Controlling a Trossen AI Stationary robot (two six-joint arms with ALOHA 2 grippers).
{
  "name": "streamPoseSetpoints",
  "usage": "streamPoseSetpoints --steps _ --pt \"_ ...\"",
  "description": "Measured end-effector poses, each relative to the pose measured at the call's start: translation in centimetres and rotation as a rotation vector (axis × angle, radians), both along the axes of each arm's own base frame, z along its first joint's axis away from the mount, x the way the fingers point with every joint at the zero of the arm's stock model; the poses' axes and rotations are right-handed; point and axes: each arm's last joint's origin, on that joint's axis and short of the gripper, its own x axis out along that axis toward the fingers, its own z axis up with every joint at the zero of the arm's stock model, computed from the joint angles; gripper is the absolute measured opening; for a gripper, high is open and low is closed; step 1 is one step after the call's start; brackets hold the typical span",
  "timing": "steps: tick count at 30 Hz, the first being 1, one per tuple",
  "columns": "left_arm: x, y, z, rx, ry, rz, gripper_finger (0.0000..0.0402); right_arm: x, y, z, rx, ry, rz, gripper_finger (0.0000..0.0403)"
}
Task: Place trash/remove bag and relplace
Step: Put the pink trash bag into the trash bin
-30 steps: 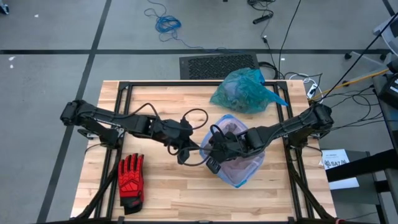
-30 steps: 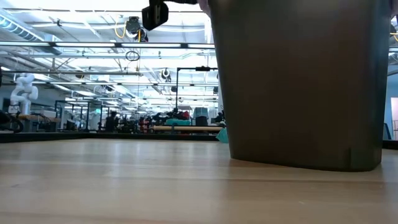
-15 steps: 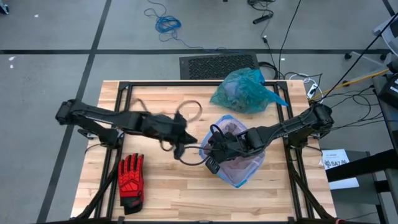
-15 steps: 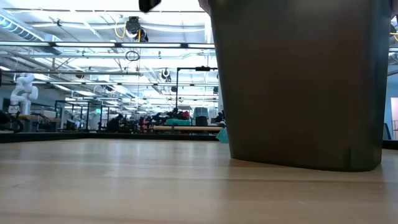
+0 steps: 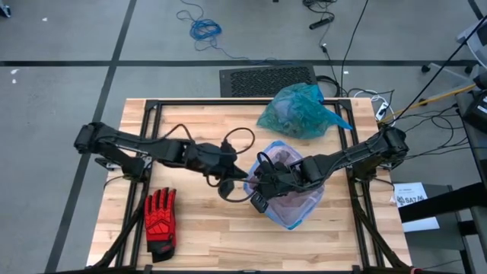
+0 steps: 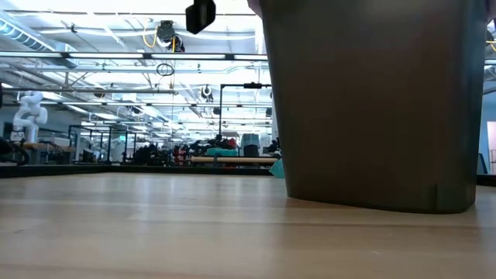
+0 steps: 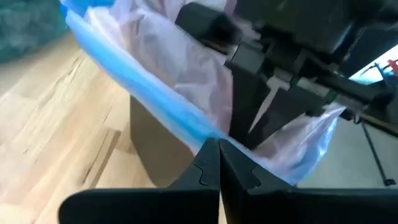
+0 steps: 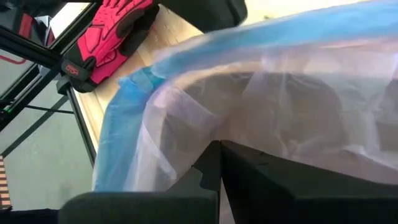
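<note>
The left gripper, fingers pressed together, sits at the blue rim of the pale lilac bag lining the bin near the tabletop's middle. The right gripper, also closed, is at the same rim. The knotted teal bag lies by the far edge; a red glove near the front left corner.

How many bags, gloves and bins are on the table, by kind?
Teal-green bags: 1
Lilac bags with blue rim: 1
Red gloves: 1
Dark bins: 1
Total: 4
</note>
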Motion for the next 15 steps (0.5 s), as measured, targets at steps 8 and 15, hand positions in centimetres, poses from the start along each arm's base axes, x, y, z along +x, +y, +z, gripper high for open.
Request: streamPoseSetpoints --steps 8,15 --pt "0.8 -0.2 -1.7 0.002 0.087 -0.019 0.0000 0.1 0.0 0.1 0.006 -0.014 0.002 0.0000" --pt "1.0 -0.3 -3.3 0.009 0.137 -0.021 0.0000 0.1 0.0 0.1 0.001 -0.015 0.009 0.0000"
